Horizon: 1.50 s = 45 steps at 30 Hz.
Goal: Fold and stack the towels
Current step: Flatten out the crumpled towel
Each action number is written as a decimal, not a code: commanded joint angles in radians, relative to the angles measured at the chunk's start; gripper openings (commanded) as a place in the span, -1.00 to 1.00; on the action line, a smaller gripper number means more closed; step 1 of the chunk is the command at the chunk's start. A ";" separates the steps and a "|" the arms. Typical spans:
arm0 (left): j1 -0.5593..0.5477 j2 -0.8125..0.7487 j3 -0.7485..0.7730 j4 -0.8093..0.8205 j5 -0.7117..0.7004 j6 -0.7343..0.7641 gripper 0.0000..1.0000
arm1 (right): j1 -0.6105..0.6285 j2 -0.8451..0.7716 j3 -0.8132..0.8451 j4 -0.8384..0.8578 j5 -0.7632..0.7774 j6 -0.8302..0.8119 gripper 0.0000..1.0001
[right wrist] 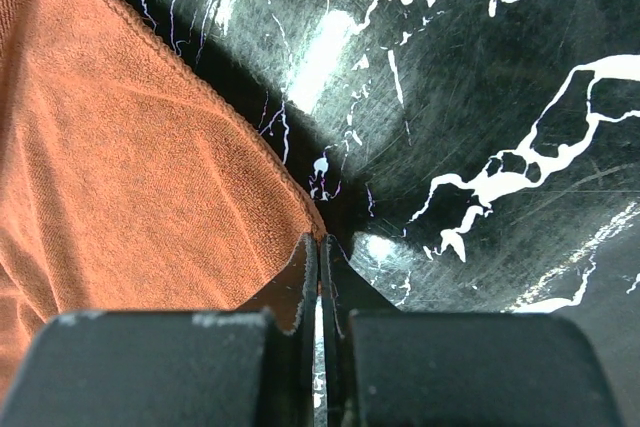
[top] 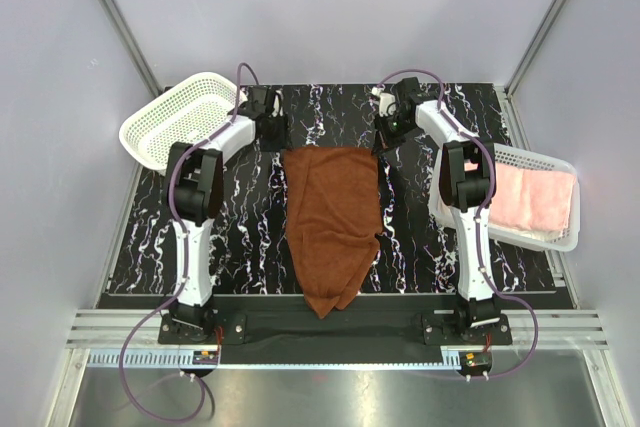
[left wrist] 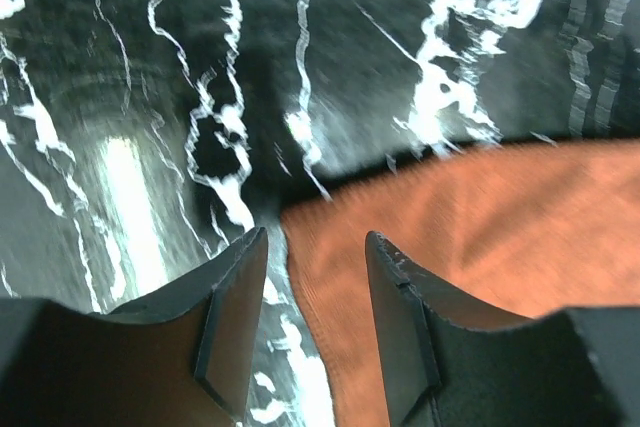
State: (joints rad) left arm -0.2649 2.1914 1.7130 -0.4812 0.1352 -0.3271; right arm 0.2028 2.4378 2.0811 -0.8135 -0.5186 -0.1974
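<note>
The right pincer (right wrist: pixel 320 247) has its two dark fingers pressed together with only a sliver between them, the tips meeting the corner of the orange towel (right wrist: pixel 130 177). From that corner the towel spreads left and upward. To the corner's right lies the black, white-veined desk (right wrist: pixel 480 77), glossy with glare.

a: how much of the orange towel (right wrist: pixel 130 167) shows at the right wrist?
b: part only. the left edge cuts it, and its corner slips from sight between the right gripper (right wrist: pixel 320 240) fingertips.
a: left wrist?
b: all blurred. the towel runs off right and bottom.
a: the pink towel (top: pixel 535 197)?
b: the right arm (top: pixel 462 179) covers its left edge.
</note>
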 commanded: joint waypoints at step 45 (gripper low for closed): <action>0.004 -1.046 -0.134 0.076 0.270 0.151 -1.00 | 0.133 -1.190 -0.338 0.281 0.092 0.226 -1.00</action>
State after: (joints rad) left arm -0.2504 1.2274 1.6447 -0.4301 0.3088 -0.2039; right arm 0.3054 1.3911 1.8538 -0.6220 -0.3954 -0.0238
